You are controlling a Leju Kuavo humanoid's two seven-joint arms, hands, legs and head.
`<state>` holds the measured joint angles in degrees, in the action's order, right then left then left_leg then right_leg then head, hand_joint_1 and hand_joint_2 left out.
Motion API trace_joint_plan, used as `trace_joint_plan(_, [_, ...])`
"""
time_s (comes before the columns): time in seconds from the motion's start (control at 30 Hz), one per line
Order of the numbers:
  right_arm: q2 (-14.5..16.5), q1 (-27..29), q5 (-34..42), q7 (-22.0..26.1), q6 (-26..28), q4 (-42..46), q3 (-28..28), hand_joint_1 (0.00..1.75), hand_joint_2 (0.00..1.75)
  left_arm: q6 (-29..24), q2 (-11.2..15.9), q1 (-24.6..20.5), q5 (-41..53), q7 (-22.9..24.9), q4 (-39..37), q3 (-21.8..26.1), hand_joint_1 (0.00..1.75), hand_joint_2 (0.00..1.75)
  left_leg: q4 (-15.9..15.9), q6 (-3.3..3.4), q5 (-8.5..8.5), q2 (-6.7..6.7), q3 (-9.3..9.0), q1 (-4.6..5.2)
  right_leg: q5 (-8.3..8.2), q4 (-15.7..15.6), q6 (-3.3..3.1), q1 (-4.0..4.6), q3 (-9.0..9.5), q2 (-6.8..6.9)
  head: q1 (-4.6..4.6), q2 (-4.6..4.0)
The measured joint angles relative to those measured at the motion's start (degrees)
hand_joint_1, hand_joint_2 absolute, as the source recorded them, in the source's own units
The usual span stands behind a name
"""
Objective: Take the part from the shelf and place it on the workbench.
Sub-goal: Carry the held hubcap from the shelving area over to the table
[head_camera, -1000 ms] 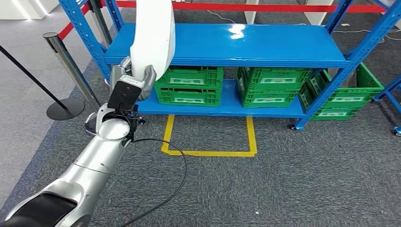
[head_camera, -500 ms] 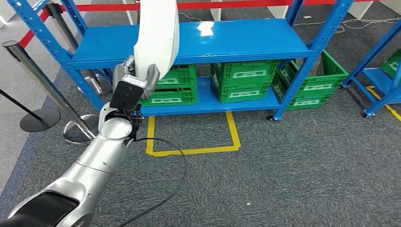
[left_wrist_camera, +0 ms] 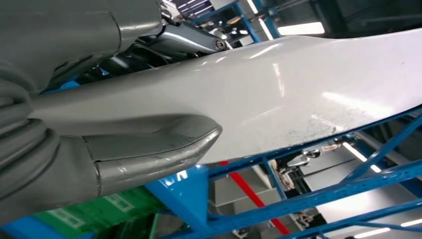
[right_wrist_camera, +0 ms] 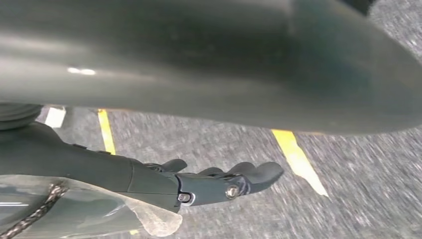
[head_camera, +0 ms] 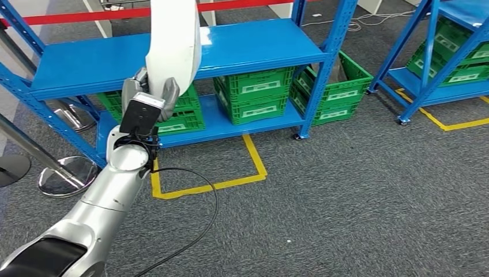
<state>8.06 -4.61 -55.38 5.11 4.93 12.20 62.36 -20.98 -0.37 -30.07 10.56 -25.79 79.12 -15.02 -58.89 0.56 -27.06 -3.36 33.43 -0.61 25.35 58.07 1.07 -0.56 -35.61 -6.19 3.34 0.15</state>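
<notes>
- The left hand's [head_camera: 151, 92] fingers [left_wrist_camera: 154, 154] are clamped around the lower end of the white part [head_camera: 173, 40], thumb on one face and darker fingers on the other.
- The right hand's [right_wrist_camera: 209, 186] fingers [right_wrist_camera: 249, 177] hang loosely curled over the grey carpet [right_wrist_camera: 224, 144], grasping nothing, with yellow tape lines [right_wrist_camera: 298, 159] behind them.
- The part stands upright in front of the blue shelf [head_camera: 248, 46], its top rising past the shelf's upper board.
- Green crates [head_camera: 254, 92] sit on the shelf's lower board; another stands just beside its right post.
- A yellow floor outline [head_camera: 207, 184] lies before the shelf.
- A second blue rack [head_camera: 444, 57] with green crates stands right of the shelf.
- Against the frame a second ago, the whole scene has slid left, so the camera has turned right; the part keeps its place in the hand.
</notes>
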Motion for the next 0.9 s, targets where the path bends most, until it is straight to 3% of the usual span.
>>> trace_joint_plan(0.07, [-0.1, 0.3, -0.6, -0.9, 0.1, 0.0, -0.1, 0.0, 0.0, 0.0, 0.1, 0.0, 0.1, 0.0, 0.4, 0.2, 1.75, 1.75, 0.4, 0.66, 0.3, 1.22, -0.08, -0.14, 0.9, 1.2, 0.61, 0.06, -1.02, 1.73, -0.25, 0.0])
trace_joint_plan(0.13, [-0.2, 0.3, -1.2, -2.1, 0.2, 0.0, -0.3, 0.0, 0.0, 0.1, 0.4, 0.1, 0.0, 0.0, 0.9, 0.6, 1.75, 1.75, 0.6, 1.13, 0.47, 2.55, -0.11, -0.2, 3.97, 6.8, 1.07, 0.09, -3.82, 4.71, -0.62, 0.0])
trace_joint_plan(0.2, [-0.3, 0.3, -1.8, -3.5, 0.2, 0.0, -0.5, 0.0, 0.0, 0.4, 0.7, 0.4, 0.0, 0.0, 1.2, 1.1, 1.75, 1.75, 0.6, 1.25, 0.47, 3.99, -0.03, -0.11, 6.86, 14.0, 1.42, -0.09, -7.13, 5.75, -0.76, 0.0])
trace_joint_plan(0.23, [-0.3, 0.3, -2.1, -4.3, 0.2, 0.0, -0.7, 0.0, 0.0, 0.6, 0.9, 0.6, 0.0, 0.0, 1.2, 1.4, 1.75, 1.75, 0.6, 1.25, 0.45, 4.7, -0.02, -0.09, 7.07, 15.6, 1.51, -0.14, -7.82, 5.91, -0.76, 0.0])
trace_joint_plan(0.27, [-0.4, 0.4, -2.3, -5.1, 0.2, 0.0, -0.8, 0.0, 0.0, 0.8, 1.0, 0.8, 0.0, 0.0, 1.3, 1.5, 1.75, 1.75, 0.6, 1.22, 0.43, 5.33, -0.01, -0.08, 6.28, 15.0, 1.52, -0.15, -7.37, 6.07, -0.78, 0.0])
trace_joint_plan(0.3, [-0.5, 0.5, -2.6, -5.8, 0.1, 0.0, -0.9, 0.0, 0.0, 1.1, 1.0, 0.9, 0.0, -0.1, 1.4, 1.7, 1.75, 1.75, 0.6, 1.17, 0.4, 5.89, -0.04, -0.08, 4.68, 12.2, 1.45, -0.13, -5.75, 6.46, -0.78, 0.0])
trace_joint_plan(0.37, [-0.7, 0.5, -3.0, -7.1, -0.1, 0.0, -1.1, 0.0, 0.0, 1.5, 1.1, 0.8, 0.0, -0.1, 1.7, 1.8, 1.75, 1.75, 0.5, 0.88, 0.23, 6.93, -0.14, 0.11, 1.88, 4.2, 1.02, 0.2, -1.13, 8.52, -0.8, 0.0])
trace_joint_plan(0.43, [-0.9, 0.3, -3.2, -7.9, -0.4, 0.0, -1.3, 0.0, 0.0, 1.8, 1.3, 0.8, 0.1, -0.1, 2.0, 2.0, 1.75, 1.75, 0.5, 0.39, 0.15, 7.89, -0.19, 0.42, 1.13, 0.0, 0.34, 0.62, 1.23, 9.75, -0.68, 0.0])
trace_joint_plan(0.5, [-0.9, 0.3, -3.5, -8.3, -0.6, 0.0, -1.5, 0.0, 0.0, 2.0, 1.4, 0.7, 0.2, -0.2, 2.2, 2.0, 1.75, 1.75, 0.5, -0.16, 0.18, 8.88, -0.31, 0.53, 0.99, -0.2, -0.35, 0.74, 1.18, 8.81, -0.59, 0.0])
trace_joint_plan(0.57, [-1.0, 0.5, -3.8, -8.8, -0.8, 0.0, -1.6, 0.0, 0.0, 2.2, 1.5, 0.7, 0.2, -0.2, 2.4, 2.1, 1.75, 1.75, -0.4, -0.81, -0.84, 7.92, -0.1, 0.33, 0.64, -0.5, -0.97, 0.53, 1.18, 7.71, -0.47, 0.0])
trace_joint_plan(0.6, [-1.0, 0.6, -4.0, -9.0, -0.9, 0.0, -1.7, 0.0, 0.0, 2.3, 1.6, 0.7, 0.2, -0.2, 2.6, 2.1, 1.75, 1.75, -2.3, -1.09, -2.22, 6.73, 0.62, 0.21, 0.48, -0.7, -1.23, 0.38, 1.24, 7.16, -0.37, 0.0])
trace_joint_plan(0.67, [-1.1, 0.5, -4.5, -9.4, -1.0, 0.0, -2.0, 0.0, 0.0, 2.5, 1.8, 0.8, 0.2, -0.2, 2.7, 2.2, 1.75, 1.75, -9.5, -1.38, -6.09, 4.44, 3.64, 0.07, 0.33, -0.7, -1.53, 0.27, 1.22, 6.0, -0.22, 0.0])
trace_joint_plan(0.73, [-1.1, 0.5, -5.0, -9.8, -0.9, 0.0, -2.3, 0.0, 0.0, 2.8, 2.0, 1.2, 0.2, -0.2, 2.7, 2.3, 1.75, 1.75, -15.5, -1.4, -7.98, 3.87, 6.25, 0.07, 0.26, -0.7, -1.65, 0.34, 1.18, 4.61, -0.22, 0.0])
trace_joint_plan(0.77, [-1.1, 0.6, -5.2, -9.9, -0.8, 0.0, -2.5, 0.0, 0.0, 2.9, 2.0, 1.3, 0.2, -0.2, 2.7, 2.3, 1.75, 1.75, -15.7, -1.32, -7.3, 3.78, 6.32, 0.07, 0.23, -0.6, -1.67, 0.37, 1.17, 3.88, -0.21, 0.0])
trace_joint_plan(0.8, [-1.1, 0.7, -5.5, -10.0, -0.4, 0.0, -2.6, 0.0, 0.0, 3.0, 2.0, 1.3, 0.2, -0.2, 2.7, 2.3, 1.75, 1.75, -13.7, -1.17, -5.59, 3.6, 5.35, 0.07, 0.22, -0.5, -1.66, 0.38, 1.18, 3.17, -0.22, 0.0])
trace_joint_plan(0.87, [-1.1, 0.8, -6.4, -9.5, 1.2, 0.0, -3.1, 0.0, 0.0, 3.1, 2.0, 1.3, 0.2, -0.2, 2.7, 2.3, 1.75, 1.75, -6.2, -0.69, -1.62, 1.86, 1.94, 0.01, 0.2, -0.2, -1.5, 0.44, 1.06, 1.85, -0.25, 0.0])
trace_joint_plan(0.9, [-1.1, 0.7, -6.9, -8.8, 2.5, 0.0, -3.4, 0.0, 0.0, 3.2, 2.0, 1.3, 0.3, -0.2, 2.7, 2.3, 1.75, 1.75, -2.9, -0.51, -0.56, 0.86, 0.52, -0.06, 0.14, 0.0, -1.3, 0.44, 0.83, 1.21, -0.25, 0.0])
